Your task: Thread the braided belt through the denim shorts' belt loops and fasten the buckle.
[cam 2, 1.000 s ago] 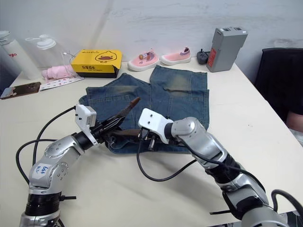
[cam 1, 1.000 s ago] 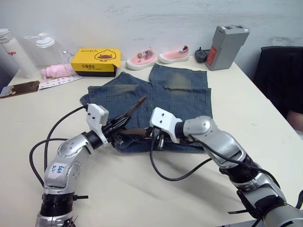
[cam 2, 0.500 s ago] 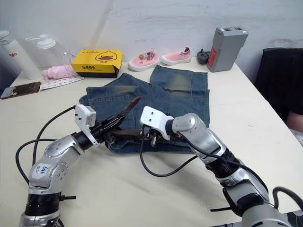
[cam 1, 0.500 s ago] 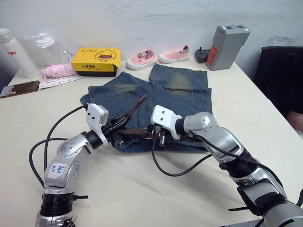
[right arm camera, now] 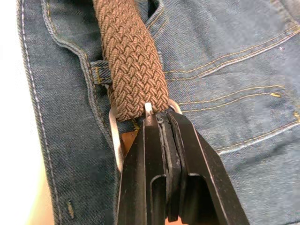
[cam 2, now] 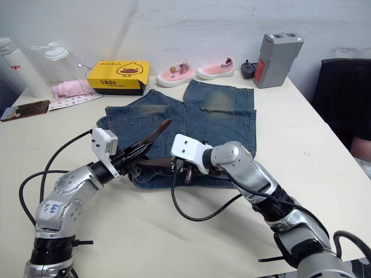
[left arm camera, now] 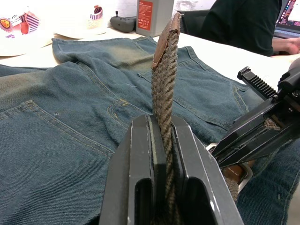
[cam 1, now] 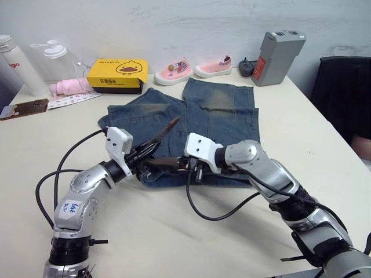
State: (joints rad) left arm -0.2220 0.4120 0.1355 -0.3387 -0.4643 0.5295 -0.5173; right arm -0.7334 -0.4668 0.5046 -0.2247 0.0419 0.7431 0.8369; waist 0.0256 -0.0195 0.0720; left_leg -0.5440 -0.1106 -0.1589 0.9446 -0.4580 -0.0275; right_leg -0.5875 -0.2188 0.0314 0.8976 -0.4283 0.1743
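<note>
The denim shorts [cam 1: 215, 114] lie flat mid-table, waistband toward me. The braided belt [left arm camera: 164, 79] runs along the waistband, and its tapered tip [cam 1: 169, 127] sticks up at a slant. My left gripper [cam 1: 145, 155] is shut on the strap just below that tip. My right gripper [cam 1: 189, 165] faces it from the right, shut on the silver buckle [right arm camera: 115, 133], with the woven strap [right arm camera: 131, 61] passing through the frame. A belt loop [right arm camera: 99, 73] sits beside the strap on the waistband. The two grippers are a short gap apart.
A yellow box [cam 1: 117, 74], two pink shoes [cam 1: 174, 70] and a grey device [cam 1: 277, 57] stand behind the shorts. Bottles [cam 1: 20, 66] and a phone [cam 1: 24, 108] are at the far left. A black chair [cam 1: 345, 98] is past the right edge. A seated person [left arm camera: 243, 23] is nearby.
The right forearm has shifted slightly; both grippers keep the same hold and the belt tip stays raised.
</note>
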